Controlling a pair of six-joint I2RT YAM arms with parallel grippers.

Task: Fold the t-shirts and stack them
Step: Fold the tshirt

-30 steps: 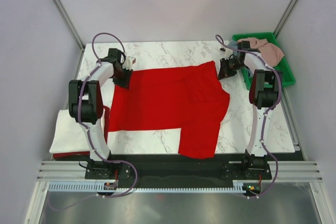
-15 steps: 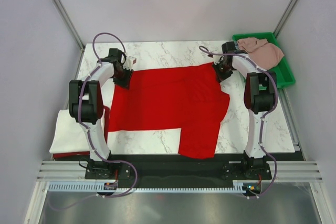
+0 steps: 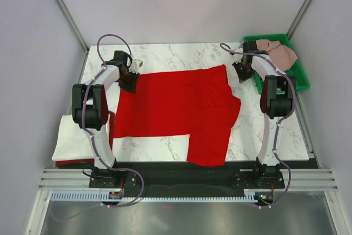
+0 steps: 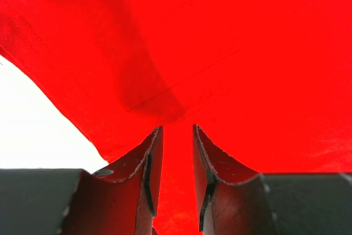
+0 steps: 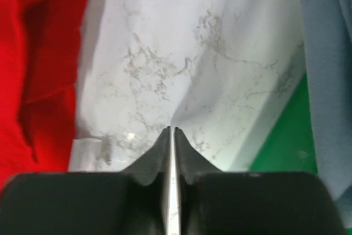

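Note:
A large red t-shirt (image 3: 176, 108) lies spread on the marble table, one sleeve hanging toward the near edge. My left gripper (image 3: 127, 79) is at its far left corner. In the left wrist view the red cloth (image 4: 220, 53) runs between the fingers, creases converging on the left gripper (image 4: 177, 130), which is part open over it. My right gripper (image 3: 240, 71) hovers just right of the shirt's far right corner, off the cloth. Seen from the right wrist, the right gripper (image 5: 172, 129) is shut with nothing in it, over bare marble.
A green tray (image 3: 300, 75) at the far right holds a pale pink shirt (image 3: 280, 53) and grey-blue cloth (image 5: 324, 53). A folded white shirt (image 3: 74, 141) lies at the near left, over the table's edge. The tray's green wall (image 5: 286, 147) is close to my right gripper.
My right gripper reached left to the shirt's far right corner, closed, then drew back right toward the tray without cloth. The left gripper and the shirt have not moved.

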